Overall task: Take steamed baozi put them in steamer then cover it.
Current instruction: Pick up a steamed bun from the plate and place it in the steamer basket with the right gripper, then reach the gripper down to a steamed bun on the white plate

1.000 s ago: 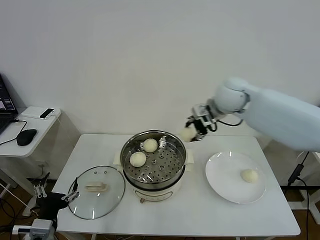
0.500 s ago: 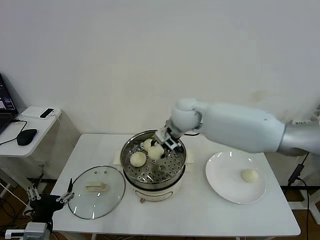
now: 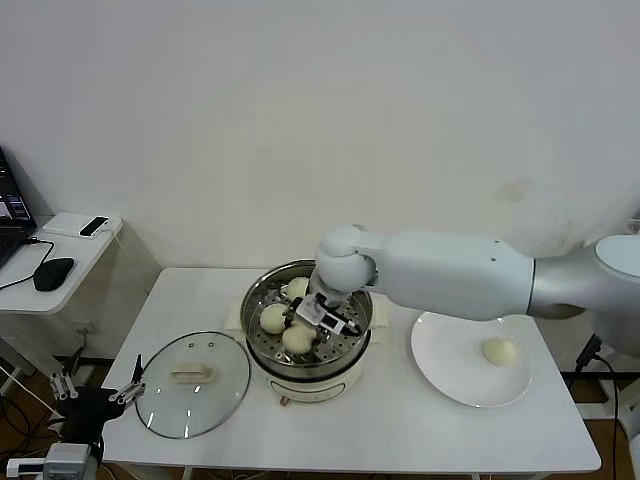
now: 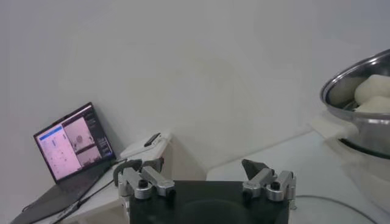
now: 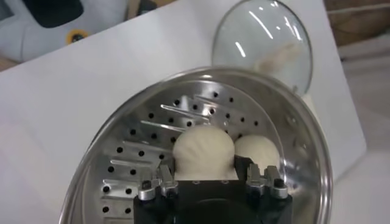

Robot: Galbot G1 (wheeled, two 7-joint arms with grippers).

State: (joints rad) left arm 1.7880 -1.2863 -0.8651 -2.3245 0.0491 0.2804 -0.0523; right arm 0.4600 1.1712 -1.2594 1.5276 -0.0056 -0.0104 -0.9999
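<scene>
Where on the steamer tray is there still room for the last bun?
The steamer tray's left side is crowded: two buns and a third gripped by the right tool. Bare holes remain on the right, toward the plate holding the last bun.

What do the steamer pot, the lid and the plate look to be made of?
Steamer: polished steel by the look, with mirror reflections and a punched tray; its base looks like cream plastic.
Lid: clear glass, since the table shows through; metal rim, and a cream handle, likely plastic.
Plate: glossy white, ceramic or melamine; I can't tell which.
Right claw holds a matte dough bun.
</scene>
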